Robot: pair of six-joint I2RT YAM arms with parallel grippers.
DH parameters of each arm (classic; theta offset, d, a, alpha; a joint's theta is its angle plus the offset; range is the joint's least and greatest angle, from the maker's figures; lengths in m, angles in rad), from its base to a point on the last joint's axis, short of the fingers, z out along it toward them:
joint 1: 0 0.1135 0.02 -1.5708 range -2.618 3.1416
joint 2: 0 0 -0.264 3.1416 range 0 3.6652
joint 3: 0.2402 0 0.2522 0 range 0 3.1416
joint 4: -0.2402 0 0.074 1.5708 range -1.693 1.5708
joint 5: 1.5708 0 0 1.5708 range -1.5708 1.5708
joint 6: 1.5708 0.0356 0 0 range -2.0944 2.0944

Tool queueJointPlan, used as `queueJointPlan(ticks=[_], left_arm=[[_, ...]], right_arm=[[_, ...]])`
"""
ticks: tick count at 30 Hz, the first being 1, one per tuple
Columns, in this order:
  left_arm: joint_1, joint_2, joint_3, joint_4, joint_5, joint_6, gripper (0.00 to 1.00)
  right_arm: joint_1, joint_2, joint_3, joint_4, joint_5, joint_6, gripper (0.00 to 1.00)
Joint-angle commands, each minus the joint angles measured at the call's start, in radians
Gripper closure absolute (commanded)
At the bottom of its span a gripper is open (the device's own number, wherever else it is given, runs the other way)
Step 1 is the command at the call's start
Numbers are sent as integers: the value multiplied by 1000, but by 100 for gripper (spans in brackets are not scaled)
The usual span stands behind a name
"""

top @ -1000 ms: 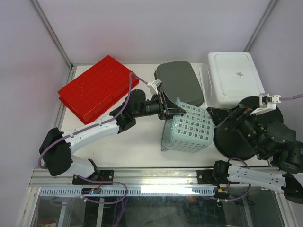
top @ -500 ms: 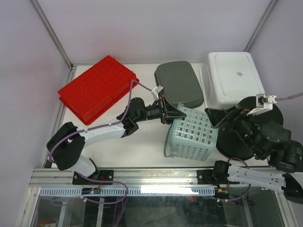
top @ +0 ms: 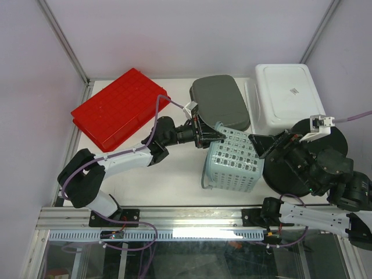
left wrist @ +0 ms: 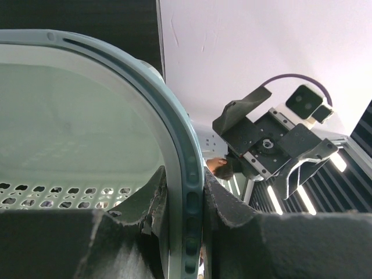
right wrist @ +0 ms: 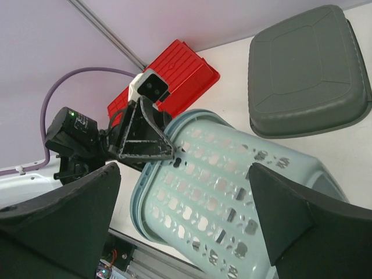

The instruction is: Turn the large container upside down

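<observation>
left claw [top: 216, 135] pinched narrow on the rim of the pale blue basket [top: 235, 160], which is tipped over above the bench [top: 168, 174]. right claw [right wrist: 183, 168] gapes wide, just right of basket.

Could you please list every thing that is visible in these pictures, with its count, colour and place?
basket: 1, light blue, above table centre, tilted
tray: 1, red, far left, bottom up
tub: 1, grey, far centre, bottom up
bin: 1, white, far right, bottom up
round object: 1, black, near right, partly hidden
table: 1, white, under everything
left gripper: 1, black, shut on the basket rim
right gripper: 1, black, open, at the basket's right side
</observation>
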Motion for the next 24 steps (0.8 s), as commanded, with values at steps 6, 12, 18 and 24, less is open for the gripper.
queueJointPlan(ticks=[6,12,18,24], left_arm=[[23,-81,57,41,11,10,100],[-3,-20,119,66,-9,-16,100],[-46,95,225,131,-24,-68,100],[-68,192,228,287,-46,-176,100]], right_arm=[[5,23,6,45,-20,-6,4],[5,0,13,48,-12,-12,4],[5,5,37,59,-11,-35,4],[6,24,53,74,-17,-49,4]])
